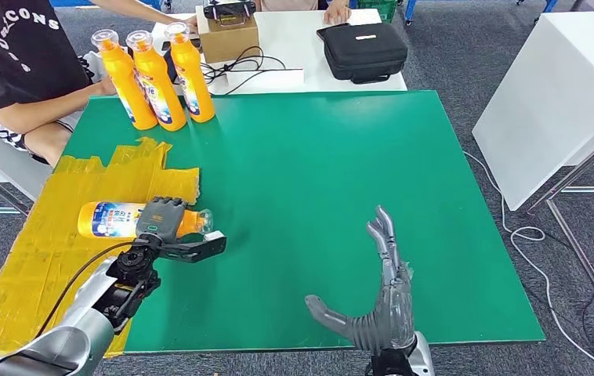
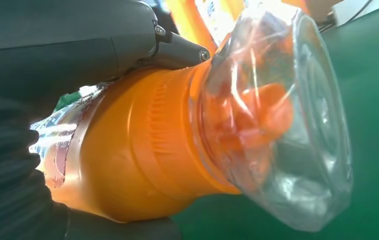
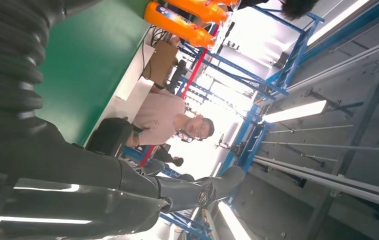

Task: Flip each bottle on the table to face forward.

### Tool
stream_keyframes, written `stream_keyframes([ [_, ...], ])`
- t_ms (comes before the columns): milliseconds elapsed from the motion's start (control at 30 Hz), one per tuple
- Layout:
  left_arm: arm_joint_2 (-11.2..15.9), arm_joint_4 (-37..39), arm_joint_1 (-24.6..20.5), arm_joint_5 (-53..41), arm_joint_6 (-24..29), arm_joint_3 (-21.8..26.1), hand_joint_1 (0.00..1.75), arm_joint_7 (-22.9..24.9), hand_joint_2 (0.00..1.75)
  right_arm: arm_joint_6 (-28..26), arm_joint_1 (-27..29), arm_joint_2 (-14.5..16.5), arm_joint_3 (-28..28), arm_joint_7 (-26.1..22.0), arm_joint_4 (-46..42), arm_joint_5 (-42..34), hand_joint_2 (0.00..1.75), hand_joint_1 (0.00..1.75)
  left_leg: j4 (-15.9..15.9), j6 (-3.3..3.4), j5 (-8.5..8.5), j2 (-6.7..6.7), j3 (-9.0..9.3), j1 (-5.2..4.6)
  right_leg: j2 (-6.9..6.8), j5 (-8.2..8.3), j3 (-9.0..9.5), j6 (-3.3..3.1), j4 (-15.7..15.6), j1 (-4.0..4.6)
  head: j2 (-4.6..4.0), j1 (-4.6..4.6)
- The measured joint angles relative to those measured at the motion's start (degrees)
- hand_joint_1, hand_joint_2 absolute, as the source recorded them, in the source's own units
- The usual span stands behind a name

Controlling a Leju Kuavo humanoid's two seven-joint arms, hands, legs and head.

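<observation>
Left hand (image 1: 162, 222) wrapped over orange plastic bottle with clear cap (image 1: 121, 219), lying on its side at yellow-taped left edge of green tabletop (image 1: 317, 172). Long axis crosswise, cap toward table centre. Right hand (image 1: 380, 301) empty, fingers spread, well apart. Three upright orange bottles (image 1: 157, 78) standing at far left corner.

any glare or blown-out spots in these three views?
Head view: even light, sharp. Left wrist view: glare streaks on the clear cap of the lying bottle in the left hand. Right wrist view: blown out behind the person, ceiling lights overexposed.
</observation>
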Motion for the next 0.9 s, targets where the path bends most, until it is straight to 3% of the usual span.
stream_keyframes([
  [267,-0.8,1.2,-0.4,0.0,0.0,3.0,1.75,0.0,1.75,0.2,-0.4,0.0,0.0,0.4,0.0,0.2,1.75,0.00,0.0,0.00,0.00,-0.02,0.05,0.01,-0.02,0.00,0.06,0.00,0.0,0.00,0.00,0.00],
  [300,-0.9,1.3,-0.4,0.0,0.0,3.2,1.56,0.0,1.75,0.2,-0.4,0.0,0.0,0.4,0.1,0.2,1.75,0.00,0.0,0.00,0.00,-0.02,0.05,0.00,-0.02,0.00,0.06,0.00,0.0,0.00,0.00,0.00],
  [400,-1.0,1.5,-0.5,0.0,0.0,3.6,0.25,0.1,1.75,0.2,-0.5,0.0,0.0,0.5,0.1,0.2,1.75,0.00,0.0,0.00,0.00,-0.02,0.06,0.00,-0.02,0.00,0.08,0.00,0.0,0.00,0.00,0.00],
  [433,-1.1,1.6,-0.6,0.0,0.0,3.7,0.00,0.1,1.75,0.3,-0.5,0.0,0.0,0.5,0.1,0.3,1.75,0.00,0.0,0.00,0.01,-0.02,0.06,0.00,-0.02,0.00,0.09,0.00,0.0,0.00,0.00,0.00],
  [900,-2.6,2.1,-0.5,1.5,1.4,6.9,0.00,-1.9,1.75,2.4,-0.8,1.2,-0.4,2.0,0.8,-0.3,1.75,0.00,0.0,0.00,0.00,-0.05,0.08,0.00,-0.03,0.00,0.11,0.00,0.0,0.00,0.00,-0.01],
])
